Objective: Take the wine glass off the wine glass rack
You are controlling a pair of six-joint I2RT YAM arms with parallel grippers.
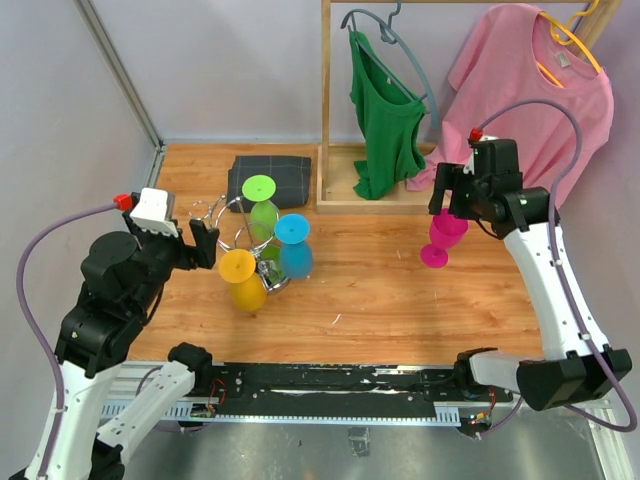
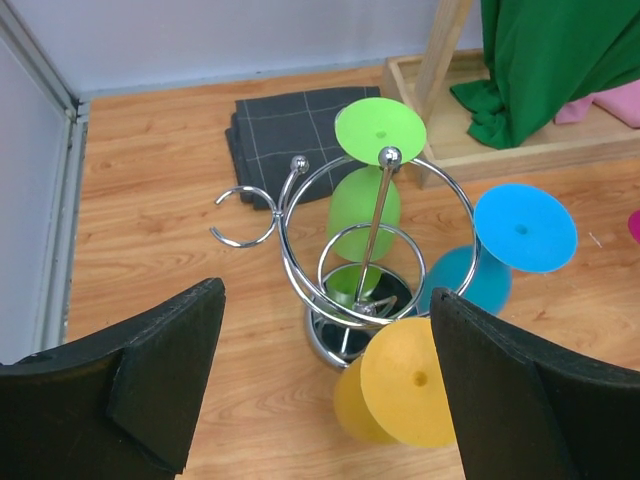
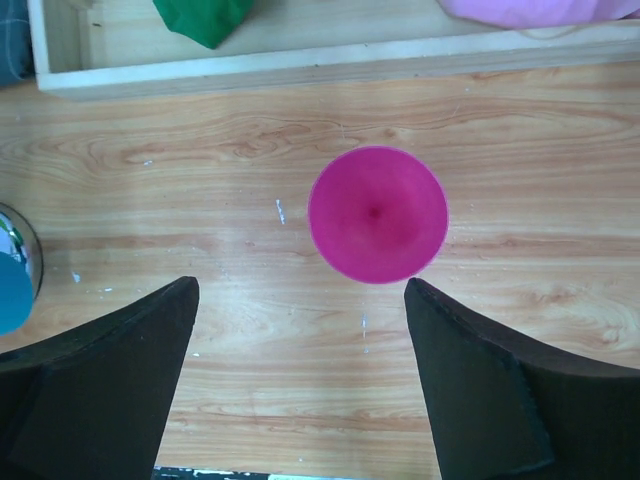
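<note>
Wine glass rack [image 2: 372, 238]: left of centre on the counter [image 1: 380, 295]. It carries three glasses, feet uppermost: green [image 2: 365, 205], blue [image 2: 520, 232] and yellow [image 2: 405, 385]. The yellow one covers part of the round base.
Pink wine glass [image 1: 443, 238]: off the rack, upright on bare wood at centre right. From the wrist view above, its bowl hides the stem and foot.
Right fingers [image 3: 100, 390]: spread wide above the pink glass, not touching it.
Left fingers [image 2: 130, 390]: spread wide just left of the rack, holding nothing.
Back edge: folded dark cloth [image 1: 270, 180]; wooden clothes rack [image 1: 326, 100] with green top [image 1: 385, 120]; pink T-shirt [image 1: 530, 90], cut off at the top of the frame.
</note>
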